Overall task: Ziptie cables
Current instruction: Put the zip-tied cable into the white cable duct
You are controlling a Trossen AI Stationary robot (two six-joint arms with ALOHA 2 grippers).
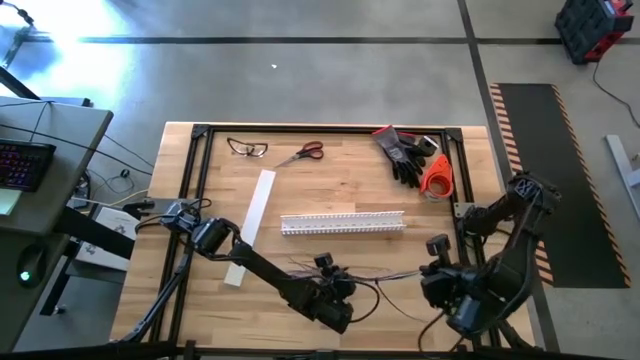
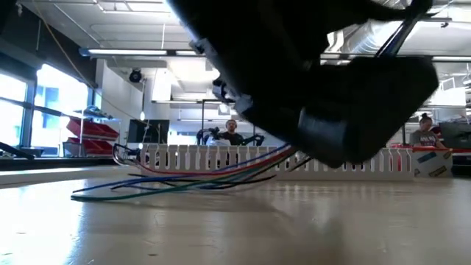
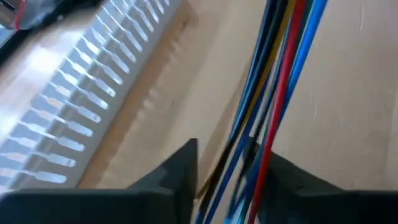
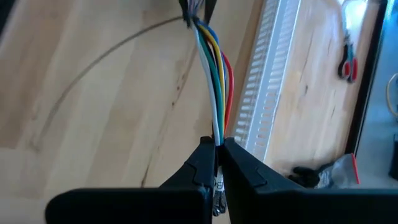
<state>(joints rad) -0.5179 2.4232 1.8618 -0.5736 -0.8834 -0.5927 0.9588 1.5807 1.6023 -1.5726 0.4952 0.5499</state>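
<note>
A: Cables (image 1: 385, 276) first: where do you have them?

B: You have one bundle strung between both end effectors along the front of the bench (image 1: 340, 190), its long axis running side to side, roughly parallel to the slotted channel (image 1: 343, 222) that lies just behind it.

A: And the right end effector (image 4: 217, 144)?

B: Your right fingers are pinched together on the bundle's end; the wires run straight away from the tips toward your other arm. In the right wrist view you can count about five colours: blue, yellow, green, white, red.

A: The left end effector (image 3: 227, 163)?

B: Your left fingers are apart, one either side of the bundle, with the wires passing through the gap. Whether they actually press on the wires you cannot tell.

A: Which arm is nearer the loose part?

B: Your left. The free ends fan out on the bench beyond it.

A: Counts?

B: One bundle, one channel, two end effectors. I see a ziptie on the bundle, so I judge the tie already on.
</note>
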